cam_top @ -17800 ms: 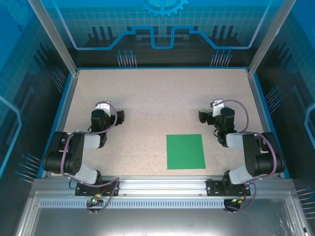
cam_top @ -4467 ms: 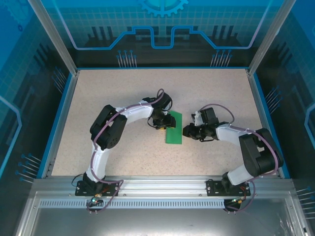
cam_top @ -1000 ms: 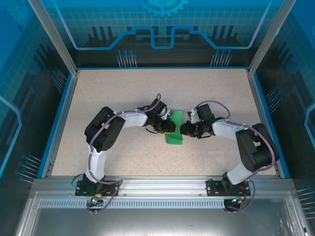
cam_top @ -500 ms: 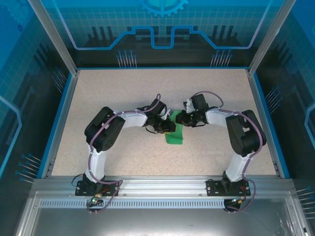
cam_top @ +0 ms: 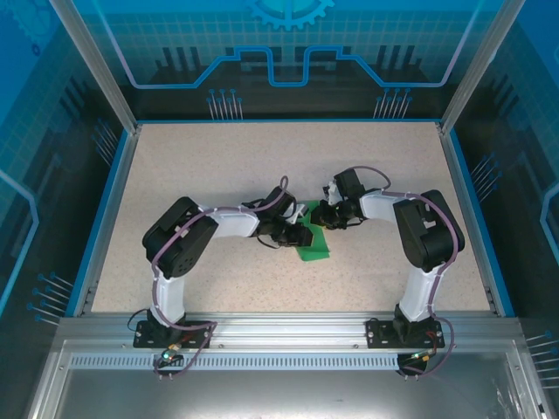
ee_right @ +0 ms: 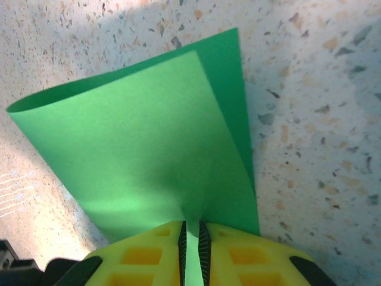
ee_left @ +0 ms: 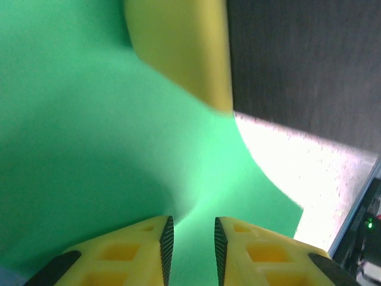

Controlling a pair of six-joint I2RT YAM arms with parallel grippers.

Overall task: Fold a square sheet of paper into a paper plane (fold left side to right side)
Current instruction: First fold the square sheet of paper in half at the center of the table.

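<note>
Near the middle of the speckled table (cam_top: 218, 166) the two arms meet over the square sheet of paper (cam_top: 313, 243), which lies folded over on itself as a narrow green strip between them. The left tool (cam_top: 301, 234) sits on the strip's left side and the right tool (cam_top: 321, 216) at its far end, the two almost touching. From the right wrist, the right tool (ee_right: 191, 229) is closed on the sheet (ee_right: 149, 131): its yellow fingers (ee_right: 143, 253) stand nearly together with a thin green edge pinched between them. The fold there is loose and uncreased. The upper layer bows up off the table (ee_right: 309, 89) in an open curl on the left, and a darker sliver of the lower layer shows along the right edge. From the left wrist, the left tool (ee_left: 191, 238) has its jaws a little apart, with green showing in the gap, and the paper (ee_left: 77, 137) rises in a soft ridge toward them. Whether it is nipping that ridge or only resting against the sheet I cannot tell. A further yellow finger (ee_left: 178, 47) comes in from the top of that view, lying against the green, with a bright patch of table (ee_left: 309, 161) just past the paper's curved edge.
</note>
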